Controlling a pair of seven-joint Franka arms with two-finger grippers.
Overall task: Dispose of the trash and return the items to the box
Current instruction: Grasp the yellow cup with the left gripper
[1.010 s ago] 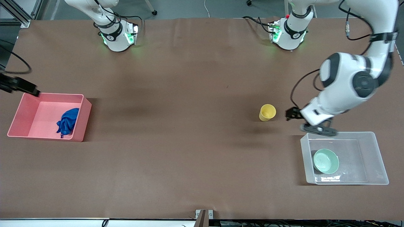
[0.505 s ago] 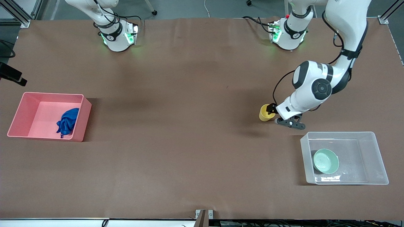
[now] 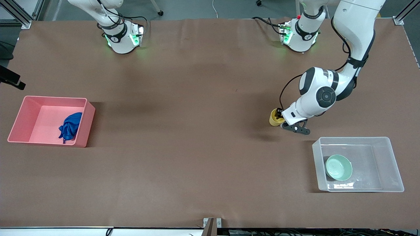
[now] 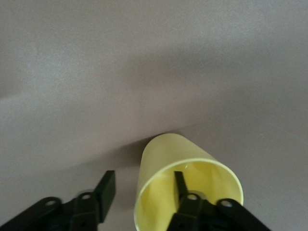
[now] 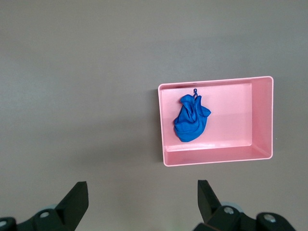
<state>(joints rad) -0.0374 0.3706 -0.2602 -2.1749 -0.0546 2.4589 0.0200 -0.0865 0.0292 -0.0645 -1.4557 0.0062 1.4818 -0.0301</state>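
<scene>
At table's left-arm end: left gripper down at yellow cup, jaws apart, one finger inside, one outside wall. Green bowl in clear box. Blue wad in pink bin. Right gripper waits high above bin, jaws wide apart.

White arms, black joints, black cables.

Yellow cup, blue wad, pink bin.

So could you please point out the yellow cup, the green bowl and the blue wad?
yellow cup [image 4: 166,161], left wrist view, outer wall.
green bowl [image 3: 339,167], front view, inside centre.
blue wad [image 5: 191,120], right wrist view, its middle.
</scene>
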